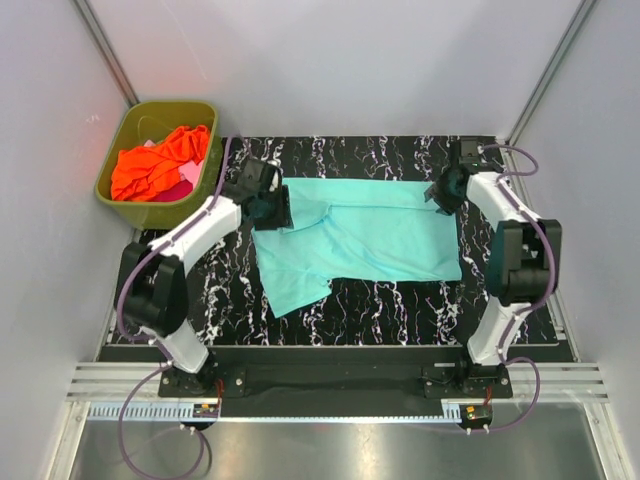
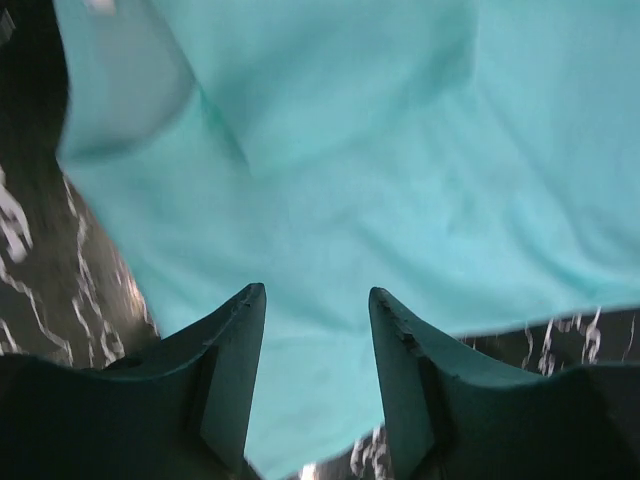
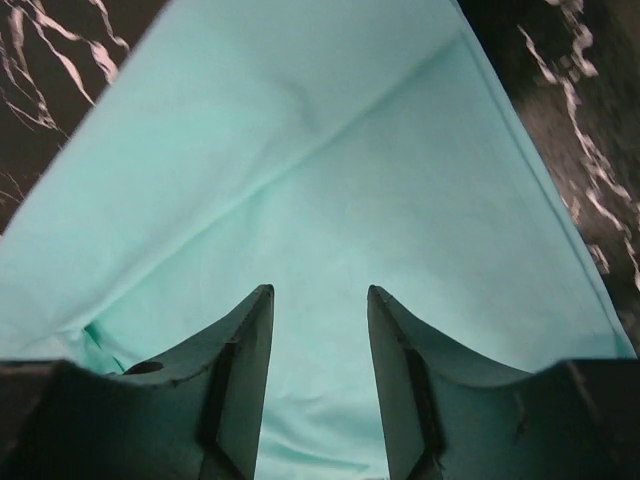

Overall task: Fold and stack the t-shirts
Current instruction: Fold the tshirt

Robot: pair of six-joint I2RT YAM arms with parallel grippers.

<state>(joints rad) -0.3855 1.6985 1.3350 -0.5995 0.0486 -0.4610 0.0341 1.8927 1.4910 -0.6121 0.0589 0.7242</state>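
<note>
A teal t-shirt [image 1: 370, 235] lies partly folded on the black marbled mat [image 1: 400, 300], one flap trailing toward the near left. My left gripper [image 1: 283, 208] hovers over the shirt's left edge. In the left wrist view its fingers [image 2: 315, 290] stand apart, with the teal cloth [image 2: 400, 150] beneath and nothing pinched between them. My right gripper [image 1: 437, 192] is at the shirt's far right corner. It is open too [image 3: 318, 290], above smooth teal cloth [image 3: 330, 180]. An orange t-shirt [image 1: 160, 160] and a pink one [image 1: 183, 180] lie crumpled in the tub.
The olive-green tub [image 1: 170, 103] stands at the far left corner, on the mat. White walls close in the back and both sides. Bare mat shows in front of the teal shirt, and the arm bases sit at the near edge.
</note>
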